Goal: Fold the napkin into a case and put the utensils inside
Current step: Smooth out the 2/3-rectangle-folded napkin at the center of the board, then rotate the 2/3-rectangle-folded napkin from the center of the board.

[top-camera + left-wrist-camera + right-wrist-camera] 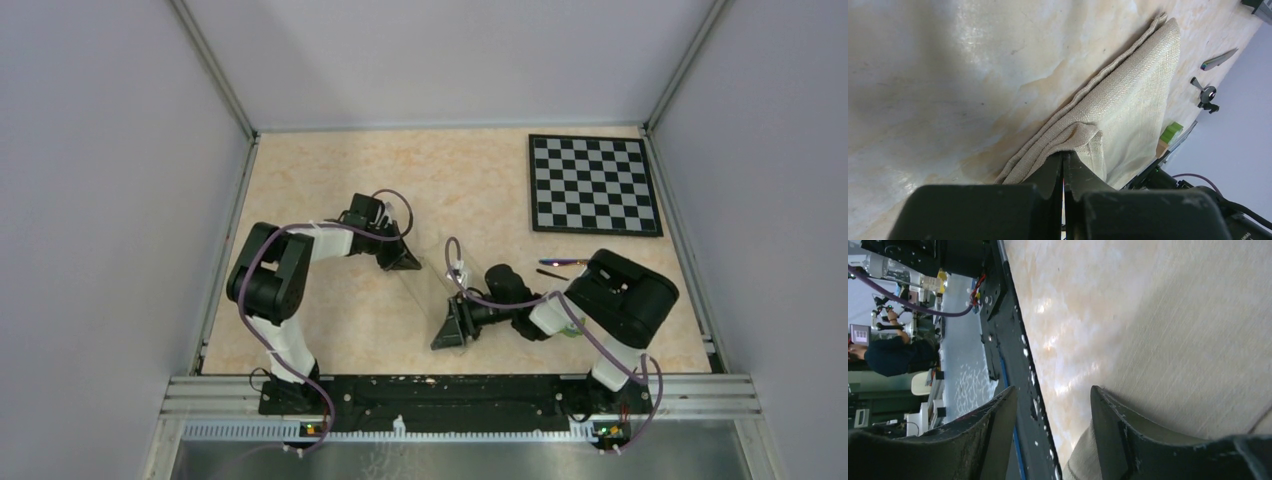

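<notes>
A: What colour is the napkin point(1138, 100)?
B: Pale beige, with a fine woven grain. The table point(330, 170) is peach-cream, marbled.
A: And upper right in the top view?
B: The chessboard point(593, 185): black and grey-white checks, black border.
A: The utensil point(1219, 59)?
B: Grey, purple-blue at one end. The block point(1172, 131) is bright green.
A: The arms point(268, 285)?
B: Black and white, with purple cables point(390, 200).

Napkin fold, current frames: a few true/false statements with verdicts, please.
1. The left end effector is shut on the folded beige-cream cloth napkin. True.
2. The right end effector is clamped shut. False: its fingers stand apart.
3. The black-and-white chessboard lies at the table's far right corner. True.
4. The thin dark utensils are tucked inside the napkin. False: they lie on the bare speckled tan tabletop, apart from it.
</notes>
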You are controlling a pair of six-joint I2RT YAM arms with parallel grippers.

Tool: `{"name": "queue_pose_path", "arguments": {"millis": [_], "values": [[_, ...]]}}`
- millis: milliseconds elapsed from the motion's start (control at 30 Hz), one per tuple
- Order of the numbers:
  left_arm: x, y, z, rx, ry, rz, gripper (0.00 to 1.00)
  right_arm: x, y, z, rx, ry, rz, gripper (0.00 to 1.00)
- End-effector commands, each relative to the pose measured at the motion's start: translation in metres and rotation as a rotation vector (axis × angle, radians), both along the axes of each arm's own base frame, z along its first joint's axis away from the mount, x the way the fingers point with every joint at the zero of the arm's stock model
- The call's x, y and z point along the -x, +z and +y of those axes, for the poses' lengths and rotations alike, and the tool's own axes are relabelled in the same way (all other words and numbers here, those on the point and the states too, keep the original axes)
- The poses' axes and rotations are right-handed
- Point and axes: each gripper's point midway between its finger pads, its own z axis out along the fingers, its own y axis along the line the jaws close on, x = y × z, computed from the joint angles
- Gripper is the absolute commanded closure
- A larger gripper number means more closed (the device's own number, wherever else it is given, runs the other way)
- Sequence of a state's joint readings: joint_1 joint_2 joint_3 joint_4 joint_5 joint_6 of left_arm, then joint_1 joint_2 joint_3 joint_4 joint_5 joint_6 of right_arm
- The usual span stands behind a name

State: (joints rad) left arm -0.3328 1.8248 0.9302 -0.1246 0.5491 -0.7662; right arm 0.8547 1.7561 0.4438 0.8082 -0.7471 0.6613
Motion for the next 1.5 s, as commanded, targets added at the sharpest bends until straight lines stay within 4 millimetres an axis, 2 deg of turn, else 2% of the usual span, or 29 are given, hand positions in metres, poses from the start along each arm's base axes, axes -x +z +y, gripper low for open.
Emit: {"name": "queue_pose_path", "arguments": {"millis": [0,200,333,367,433,500,567,633,700,800,967,1100,1167,1233,1300,1333,1400,1467], "values": [[0.005,-0.049,0.03,-0.193,0.028,0.033,1.0,0.03,-0.02,-0.034,0.089,-0.033,0.104,0.44],[0.001,-0.048,0.031,-0.209,0.016,0.023,1.0,0.046,-0.019,-0.057,0.113,-0.079,0.136,0.44],[-0.004,-0.043,0.029,-0.212,-0.001,0.002,1.0,0.044,-0.001,-0.063,0.116,-0.106,0.098,0.44],[-0.006,-0.041,0.029,-0.212,-0.008,-0.004,1.0,0.038,0.008,-0.064,0.12,-0.127,0.06,0.43],[-0.01,-0.039,0.028,-0.217,-0.026,-0.021,1.0,0.022,0.013,-0.074,0.205,-0.185,0.011,0.39],[-0.014,-0.039,0.028,-0.233,-0.046,-0.021,1.0,-0.009,0.028,-0.082,0.247,-0.273,-0.053,0.36],[-0.016,-0.04,0.029,-0.245,-0.061,-0.016,1.0,-0.039,0.031,-0.098,0.296,-0.36,-0.065,0.36],[-0.02,-0.039,0.027,-0.238,-0.077,-0.026,1.0,-0.065,0.028,-0.11,0.344,-0.416,-0.051,0.38],[-0.023,-0.041,0.025,-0.244,-0.095,-0.022,1.0,-0.08,0.017,-0.117,0.41,-0.421,-0.027,0.5],[-0.031,-0.042,0.019,-0.227,-0.129,-0.025,1.0,-0.089,0.007,-0.111,0.437,-0.411,-0.031,0.63],[-0.053,-0.042,0.015,-0.249,-0.167,-0.049,0.98,-0.074,0.0,-0.069,0.373,-0.384,0.009,0.72],[-0.069,-0.039,0.015,-0.282,-0.196,-0.071,0.89,-0.049,-0.01,-0.022,0.326,-0.352,0.096,0.74],[-0.073,-0.03,0.014,-0.289,-0.21,-0.082,0.83,-0.045,0.001,0.0,0.266,-0.312,0.103,0.74],[-0.078,-0.01,0.011,-0.289,-0.217,-0.12,0.75,-0.05,0.017,0.004,0.246,-0.315,0.088,0.71],[-0.077,0.017,0.01,-0.279,-0.221,-0.167,0.62,-0.059,0.035,-0.009,0.253,-0.339,0.044,0.64],[-0.075,0.031,0.009,-0.27,-0.223,-0.19,0.55,-0.068,0.042,-0.022,0.261,-0.371,0.021,0.6],[-0.065,0.059,0.007,-0.246,-0.231,-0.227,0.38,-0.08,0.053,-0.053,0.292,-0.435,-0.016,0.52],[-0.05,0.08,0.005,-0.22,-0.242,-0.257,0.29,-0.091,0.059,-0.09,0.317,-0.512,-0.034,0.45]]}}
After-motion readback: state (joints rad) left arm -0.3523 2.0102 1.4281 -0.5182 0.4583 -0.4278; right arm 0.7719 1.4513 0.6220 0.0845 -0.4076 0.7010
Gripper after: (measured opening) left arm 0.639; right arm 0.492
